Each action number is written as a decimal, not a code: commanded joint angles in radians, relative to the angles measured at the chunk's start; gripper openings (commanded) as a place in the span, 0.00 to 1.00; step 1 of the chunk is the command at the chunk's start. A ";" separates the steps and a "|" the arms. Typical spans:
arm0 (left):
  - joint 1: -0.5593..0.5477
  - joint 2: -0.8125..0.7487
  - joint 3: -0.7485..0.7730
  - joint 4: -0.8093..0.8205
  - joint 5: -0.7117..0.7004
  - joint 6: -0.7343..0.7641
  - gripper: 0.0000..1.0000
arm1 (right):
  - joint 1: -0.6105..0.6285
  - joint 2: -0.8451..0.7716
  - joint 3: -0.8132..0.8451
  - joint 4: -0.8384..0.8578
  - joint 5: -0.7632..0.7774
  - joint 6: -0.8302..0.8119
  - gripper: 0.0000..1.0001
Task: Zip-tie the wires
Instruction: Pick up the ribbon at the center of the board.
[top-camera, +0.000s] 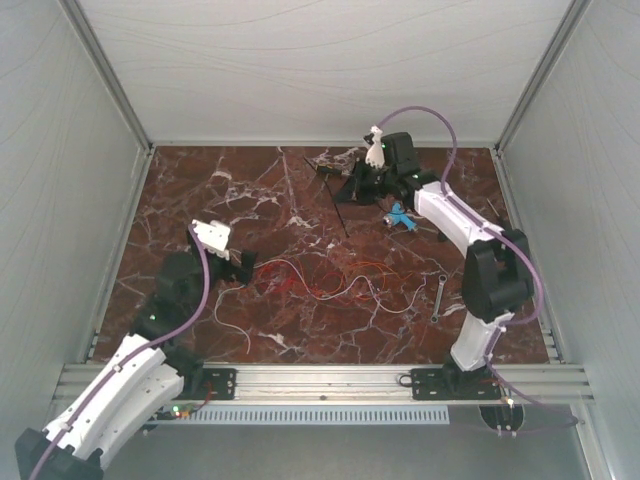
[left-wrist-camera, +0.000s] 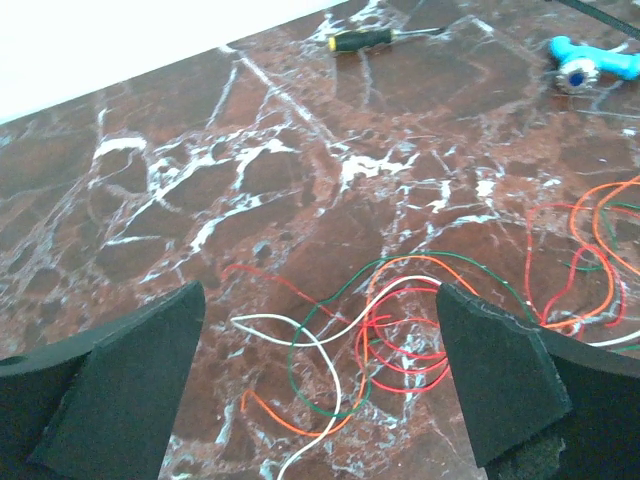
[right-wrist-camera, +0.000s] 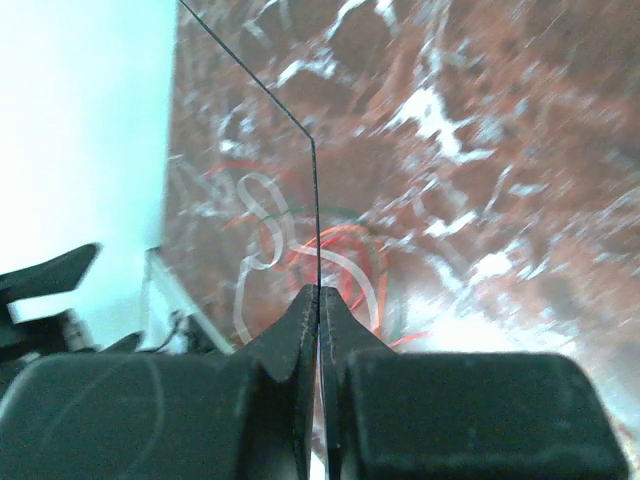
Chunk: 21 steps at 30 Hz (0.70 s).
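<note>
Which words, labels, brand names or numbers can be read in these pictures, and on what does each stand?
None can be read. The screwdriver, the blue tool, the wrench and the marble table show no legible text. The right wrist view is too blurred to read anything.

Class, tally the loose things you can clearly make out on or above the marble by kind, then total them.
Wire tangle: 1
Zip tie: 1
Screwdriver: 1
Wrench: 1
Blue part: 1
Total: 5
</note>
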 joint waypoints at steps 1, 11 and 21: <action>-0.002 -0.035 -0.022 0.176 0.191 0.056 0.97 | 0.007 -0.139 -0.116 0.125 -0.164 0.284 0.00; -0.109 -0.028 0.042 0.245 0.448 0.237 0.92 | 0.073 -0.299 -0.166 -0.119 -0.130 0.465 0.00; -0.254 -0.018 0.040 0.389 0.531 0.501 0.87 | 0.195 -0.480 -0.267 -0.110 -0.027 0.834 0.00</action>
